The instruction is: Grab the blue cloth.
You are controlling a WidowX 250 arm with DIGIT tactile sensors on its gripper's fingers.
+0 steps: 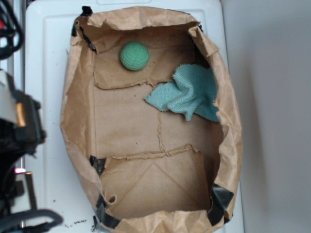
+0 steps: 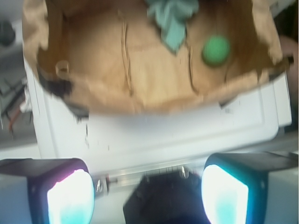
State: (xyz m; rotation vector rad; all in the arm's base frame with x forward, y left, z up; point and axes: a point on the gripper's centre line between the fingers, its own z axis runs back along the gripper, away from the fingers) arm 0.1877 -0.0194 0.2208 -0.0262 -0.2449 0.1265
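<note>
The blue cloth (image 1: 188, 93) is a pale teal, wrinkled washcloth lying inside a brown paper bag (image 1: 77, 121), against its right wall. In the wrist view the cloth (image 2: 172, 18) shows at the top edge. A round green knitted ball (image 1: 134, 56) lies at the bag's far left part; it shows in the wrist view too (image 2: 216, 50). My gripper (image 2: 147, 193) is open and empty, its two fingers wide apart, held outside the bag over the white surface, well away from the cloth. In the exterior view only part of the arm (image 1: 17, 121) shows at the left edge.
The paper bag lies opened flat with raised crumpled walls and black tape at its corners (image 1: 221, 196). It rests on a white tray-like surface (image 1: 48, 58). Cables and dark hardware sit at the left edge (image 1: 9, 29).
</note>
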